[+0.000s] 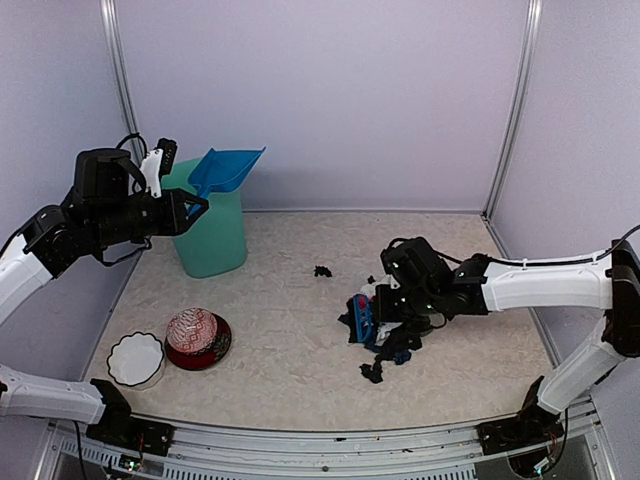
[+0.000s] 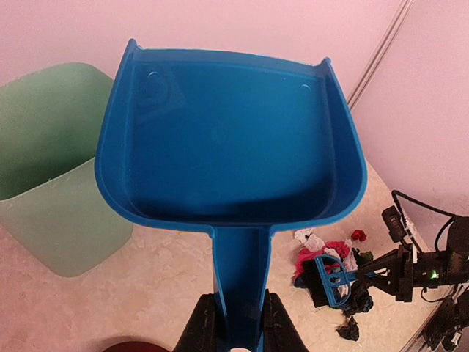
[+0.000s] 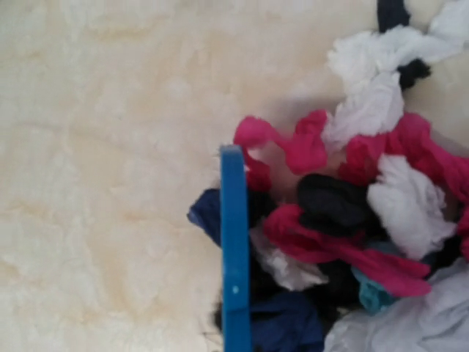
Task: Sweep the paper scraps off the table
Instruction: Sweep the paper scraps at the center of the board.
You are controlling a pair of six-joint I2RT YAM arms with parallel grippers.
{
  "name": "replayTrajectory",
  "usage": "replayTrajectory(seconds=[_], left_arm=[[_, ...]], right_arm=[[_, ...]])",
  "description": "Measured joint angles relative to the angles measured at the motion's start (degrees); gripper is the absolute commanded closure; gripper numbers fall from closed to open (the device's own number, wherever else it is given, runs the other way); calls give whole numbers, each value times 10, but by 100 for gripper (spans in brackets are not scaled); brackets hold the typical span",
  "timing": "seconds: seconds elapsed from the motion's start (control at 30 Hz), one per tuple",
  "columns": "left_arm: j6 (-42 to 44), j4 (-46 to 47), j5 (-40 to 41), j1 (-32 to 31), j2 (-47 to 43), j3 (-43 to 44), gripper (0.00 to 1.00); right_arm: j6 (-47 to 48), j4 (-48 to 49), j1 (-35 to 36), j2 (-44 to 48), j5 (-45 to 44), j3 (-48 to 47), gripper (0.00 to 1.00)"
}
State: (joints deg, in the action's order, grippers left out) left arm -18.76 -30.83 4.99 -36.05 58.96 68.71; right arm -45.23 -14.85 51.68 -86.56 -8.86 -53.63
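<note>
In the top view, the scraps are heaped right of centre on the counter. They lie against the brush, which is gripped in the closed right claw. The left claw is clamped on the dustpan handle over the bin, far left.

In the left wrist view, the pan is seen empty, with the heap well to its right.

In the right wrist view, the scraps are bunched along the brush's right side, so the right arm is judged nearer.

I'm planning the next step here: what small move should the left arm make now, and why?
Probably lower the dustpan to the table beside the paper scraps. The left end effector holds it raised and empty by the bin, while the brush sits at the pile.
</note>
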Motion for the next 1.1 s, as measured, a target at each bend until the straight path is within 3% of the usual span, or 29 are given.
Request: replayTrajectory(seconds=[0.23,0.4,0.73,1.1], left_arm=[[0,6,-1,0,3,0,100],[0,7,-1,0,5,0,100],[2,6,0,0,4,0,100],[10,-8,0,0,-17,-2,100]], right_arm=[[2,-13,-1,62,19,-33,100],[3,18,-1,49,21,-98,100],[-34,116,-23,-114,13,-198,100],[-147,178,-71,-279,66,-278,100]])
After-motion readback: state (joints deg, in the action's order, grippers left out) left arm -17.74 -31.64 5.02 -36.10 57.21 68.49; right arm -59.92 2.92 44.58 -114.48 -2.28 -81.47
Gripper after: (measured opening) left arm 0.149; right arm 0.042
